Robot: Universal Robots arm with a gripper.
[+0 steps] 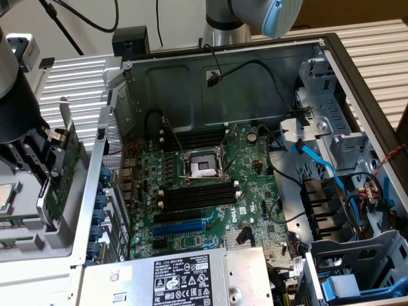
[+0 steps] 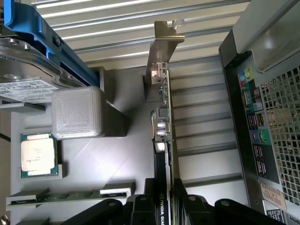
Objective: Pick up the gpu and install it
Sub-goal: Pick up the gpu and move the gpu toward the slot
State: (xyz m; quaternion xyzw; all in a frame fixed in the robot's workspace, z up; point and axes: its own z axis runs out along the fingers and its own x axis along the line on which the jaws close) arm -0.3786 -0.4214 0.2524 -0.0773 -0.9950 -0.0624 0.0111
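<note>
**Arm and gripper.** The black arm (image 1: 14,89) stands at the exterior view's left, outside the computer case and over a grey tray. Its black two-fingered gripper (image 2: 166,190) is clamped on the gpu (image 2: 165,136), a small rectangular green circuit card held on edge with one finger on each face.

**Held item.** A flat, bent silver metal bracket (image 2: 164,47) closes the card's end away from the fingers. Whether the card touches the tray beneath cannot be told.

**Tray.** The matte grey tray (image 2: 117,159) carries several parts:
- a square silver-lidded processor chip with a green rim (image 2: 39,155);
- a long thin memory stick (image 2: 70,197) standing on edge;
- a ribbed grey plastic block (image 2: 77,112);
- a metal hard drive in a blue plastic caddy (image 2: 33,65).

**Obstructions.** The open grey steel case (image 1: 268,70) lies just beside the card. Its perforated rear wall (image 1: 115,159) stands between the card and the large green motherboard (image 1: 255,191).

**Inside the case.**
- The board bears a metal-framed processor socket (image 1: 201,167), rows of long black memory slots (image 1: 197,194), and blue and black expansion slots (image 1: 178,226).
- A silver power supply box with a printed label (image 1: 185,280) sits at the near edge.
- Farther off, a blue flat cable (image 1: 322,169) runs past a grey drive cage (image 1: 338,127) at the exterior view's right.
</note>
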